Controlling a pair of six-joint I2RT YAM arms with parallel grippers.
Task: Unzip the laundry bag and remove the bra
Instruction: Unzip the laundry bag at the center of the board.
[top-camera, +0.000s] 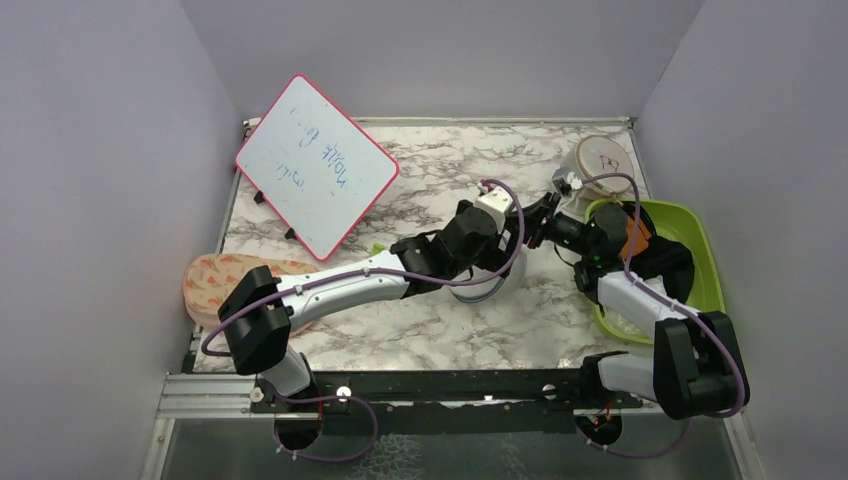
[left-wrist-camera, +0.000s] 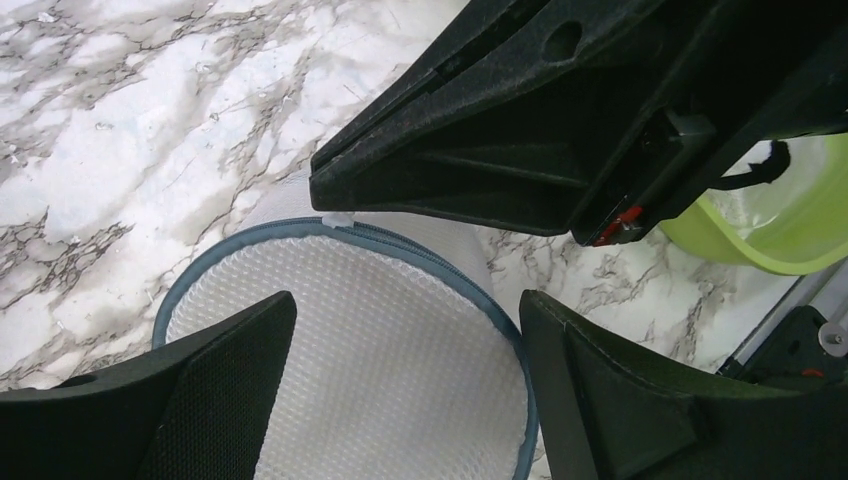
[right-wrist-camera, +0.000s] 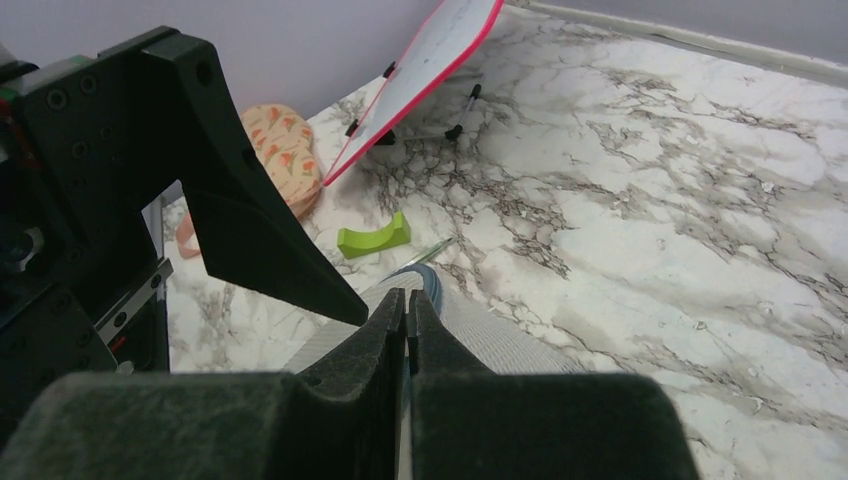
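The laundry bag (left-wrist-camera: 390, 350) is a white mesh round case with a blue-grey zipper rim, standing on edge on the marble table. In the top view it shows as a pale arc (top-camera: 497, 287) under the left arm. My left gripper (left-wrist-camera: 405, 390) is open, one finger on each side of the mesh face. My right gripper (right-wrist-camera: 407, 305) is shut at the top of the rim (right-wrist-camera: 432, 282), at a small white zipper tab (left-wrist-camera: 337, 218). In the top view the two grippers meet, the left (top-camera: 530, 222) and the right (top-camera: 556, 230). The bra is hidden.
A red-framed whiteboard (top-camera: 315, 180) leans at the back left. A beige-topped case marked P7 (top-camera: 605, 155) stands at the back right. A green bin (top-camera: 700, 250) holds black cloth (top-camera: 668, 262) and an orange item (top-camera: 636, 238). A patterned pouch (top-camera: 215, 280) lies left, and a small green piece (right-wrist-camera: 372, 237) lies nearby.
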